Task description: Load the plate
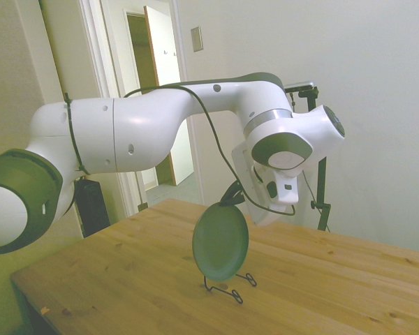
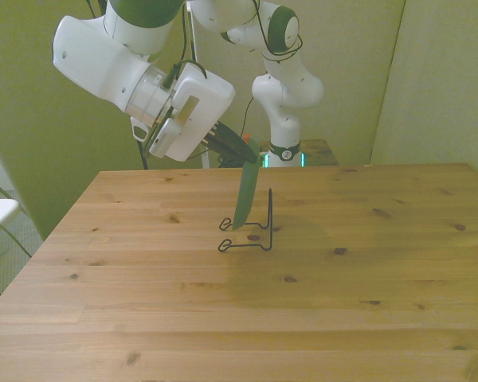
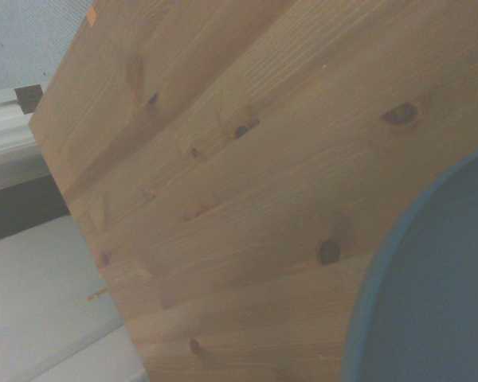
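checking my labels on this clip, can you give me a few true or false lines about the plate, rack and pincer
1. The plate lies flat on the table. False: it stands on edge.
2. The pincer grips the plate's top rim. True.
3. A wire rack stands under the plate. True.
4. A mug sits in the rack. False: nothing else is in it.
5. The plate is red. False: it is dull teal.

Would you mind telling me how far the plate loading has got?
Done: the plate is lifted on edge, held at its top rim by the gripper. In hand: its lower edge is down at the wire rack. Left: seating, which I cannot confirm, and letting go.
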Robot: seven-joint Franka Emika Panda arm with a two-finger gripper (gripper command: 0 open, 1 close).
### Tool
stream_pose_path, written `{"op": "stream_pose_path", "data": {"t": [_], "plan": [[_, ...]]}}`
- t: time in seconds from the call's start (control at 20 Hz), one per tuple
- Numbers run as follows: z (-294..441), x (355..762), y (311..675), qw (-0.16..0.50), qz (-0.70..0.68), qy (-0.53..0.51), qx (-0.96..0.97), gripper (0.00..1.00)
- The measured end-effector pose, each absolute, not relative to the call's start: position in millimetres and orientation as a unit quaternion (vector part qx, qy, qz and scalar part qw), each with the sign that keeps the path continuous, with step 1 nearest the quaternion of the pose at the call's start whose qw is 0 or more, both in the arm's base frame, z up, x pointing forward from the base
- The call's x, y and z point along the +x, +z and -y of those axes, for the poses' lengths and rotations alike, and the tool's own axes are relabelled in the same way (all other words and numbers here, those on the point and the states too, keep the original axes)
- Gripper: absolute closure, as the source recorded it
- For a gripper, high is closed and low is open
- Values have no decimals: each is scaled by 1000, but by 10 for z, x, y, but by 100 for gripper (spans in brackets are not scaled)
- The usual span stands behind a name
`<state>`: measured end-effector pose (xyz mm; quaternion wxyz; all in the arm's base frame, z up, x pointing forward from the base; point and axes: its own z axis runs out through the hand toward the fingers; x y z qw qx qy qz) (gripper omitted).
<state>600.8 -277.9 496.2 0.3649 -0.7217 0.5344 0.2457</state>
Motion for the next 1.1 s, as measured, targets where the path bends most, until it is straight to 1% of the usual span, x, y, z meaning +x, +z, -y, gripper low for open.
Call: {"op": "stream_pose_path", "data": {"t": [0.4,0.45,1.1], "plan": [[2754,6022,4892,363,-534,247,-722,100],[2755,6019,4884,361,-534,247,-723,0],[2758,6026,4785,353,-533,252,-727,0]]}}
